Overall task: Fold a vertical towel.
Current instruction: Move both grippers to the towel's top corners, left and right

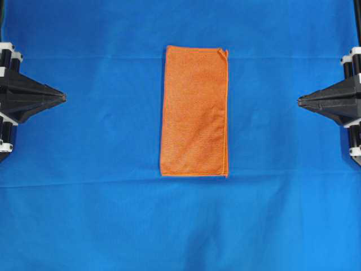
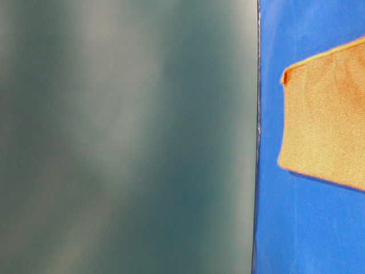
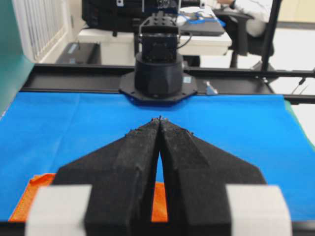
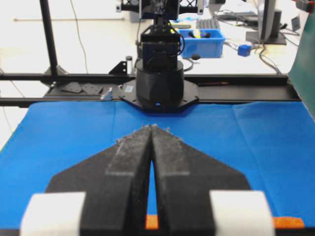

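The orange towel lies flat on the blue table cloth in the middle of the overhead view, long side running away from me, with a small fold at its top right corner. My left gripper is shut and empty at the left edge, well away from the towel. At the right edge my right gripper is shut and empty too. In the left wrist view the gripper has its tips together, with a strip of towel below. The right wrist view shows the gripper shut, towel at the bottom edge.
The table-level view shows one end of the towel on the blue cloth beside a blurred dark green panel. Each wrist view faces the opposite arm's black base at the far table edge, with a black rail behind.
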`<state>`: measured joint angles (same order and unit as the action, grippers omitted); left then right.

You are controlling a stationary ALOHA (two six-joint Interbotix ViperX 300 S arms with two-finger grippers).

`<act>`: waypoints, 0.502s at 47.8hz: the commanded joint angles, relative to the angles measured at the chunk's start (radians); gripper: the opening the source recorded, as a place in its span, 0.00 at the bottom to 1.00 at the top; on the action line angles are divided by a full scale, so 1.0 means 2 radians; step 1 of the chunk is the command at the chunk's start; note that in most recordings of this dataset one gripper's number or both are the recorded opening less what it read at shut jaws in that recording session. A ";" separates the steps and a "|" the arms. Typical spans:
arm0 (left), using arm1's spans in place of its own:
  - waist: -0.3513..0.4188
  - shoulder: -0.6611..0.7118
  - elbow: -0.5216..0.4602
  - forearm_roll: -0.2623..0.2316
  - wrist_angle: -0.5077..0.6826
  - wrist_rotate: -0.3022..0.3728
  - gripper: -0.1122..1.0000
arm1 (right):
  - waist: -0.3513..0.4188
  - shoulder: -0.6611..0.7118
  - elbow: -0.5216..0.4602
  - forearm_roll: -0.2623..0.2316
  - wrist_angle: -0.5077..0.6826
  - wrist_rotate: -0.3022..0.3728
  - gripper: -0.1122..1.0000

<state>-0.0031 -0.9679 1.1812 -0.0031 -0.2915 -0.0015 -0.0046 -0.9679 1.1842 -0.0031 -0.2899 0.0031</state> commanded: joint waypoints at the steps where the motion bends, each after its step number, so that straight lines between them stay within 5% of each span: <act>1: 0.002 0.012 -0.012 -0.008 -0.011 -0.005 0.10 | -0.013 0.006 -0.015 0.001 0.000 0.000 0.10; 10: 0.005 0.040 -0.019 -0.008 -0.014 0.002 0.10 | -0.048 0.016 -0.028 0.006 0.042 0.007 0.10; 24: 0.078 0.160 -0.040 -0.010 -0.062 -0.005 0.10 | -0.152 0.100 -0.041 0.014 0.070 0.028 0.10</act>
<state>0.1120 -0.7133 1.1367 -0.0184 -0.3927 -0.0046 -0.2730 -0.8145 1.1305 0.0199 -0.1488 0.0552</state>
